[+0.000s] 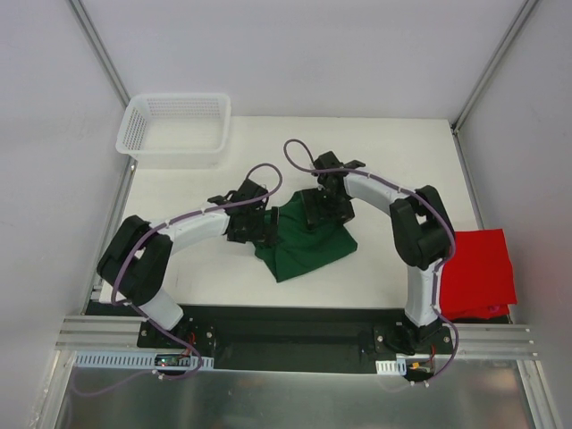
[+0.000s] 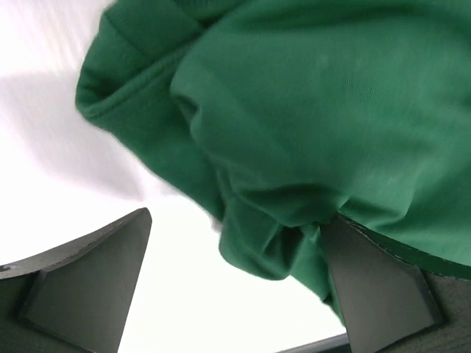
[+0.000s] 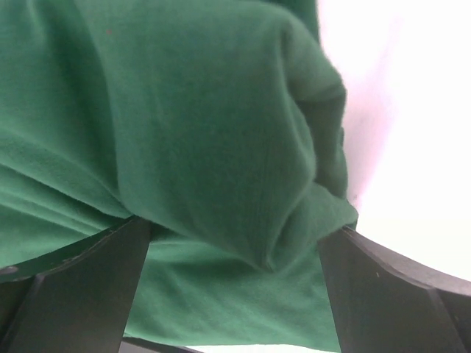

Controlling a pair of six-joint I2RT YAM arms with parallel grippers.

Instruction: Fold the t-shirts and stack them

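Left gripper (image 1: 257,225) and right gripper (image 1: 323,211) stand wide over the green t-shirt (image 1: 308,252) at its 10 and 1 o'clock edges; closing could pinch 2 layers, bunching the fold.

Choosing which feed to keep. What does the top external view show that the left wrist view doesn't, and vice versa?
Only the top external view shows the bright red cotton t-shirt at the right edge of the white table and the white plastic mesh basket at its far left corner. Only the left wrist view shows the left claw open, bunched cloth between its jaws. Both show the dark green cotton t-shirt, crumpled on that table.
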